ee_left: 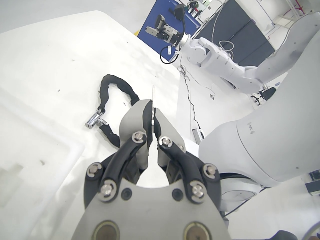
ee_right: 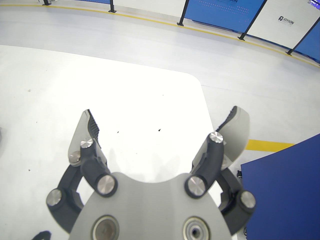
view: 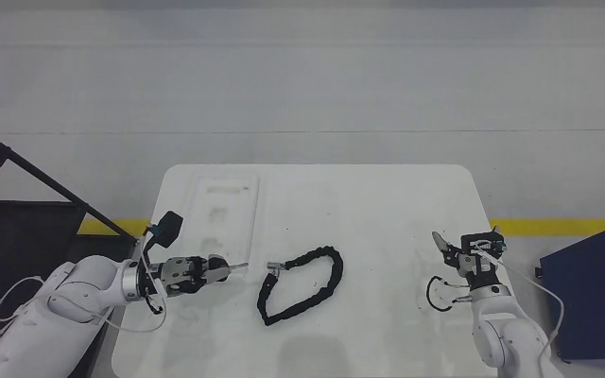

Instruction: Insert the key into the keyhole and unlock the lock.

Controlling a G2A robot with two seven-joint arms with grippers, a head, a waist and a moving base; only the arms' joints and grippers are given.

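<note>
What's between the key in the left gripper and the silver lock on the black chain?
Nothing: top view shows bare white table between thin metal key and silver lock.

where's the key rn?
The key is pinched in the left gripper over the table, left of centre in the top view. Its blade points toward the chain's metal lock body, with a gap between them.

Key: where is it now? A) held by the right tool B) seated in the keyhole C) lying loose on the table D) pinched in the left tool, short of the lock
D: the key sticks out from the shut left tool, its tip apart from the lock; the right tool is open and empty.
</note>
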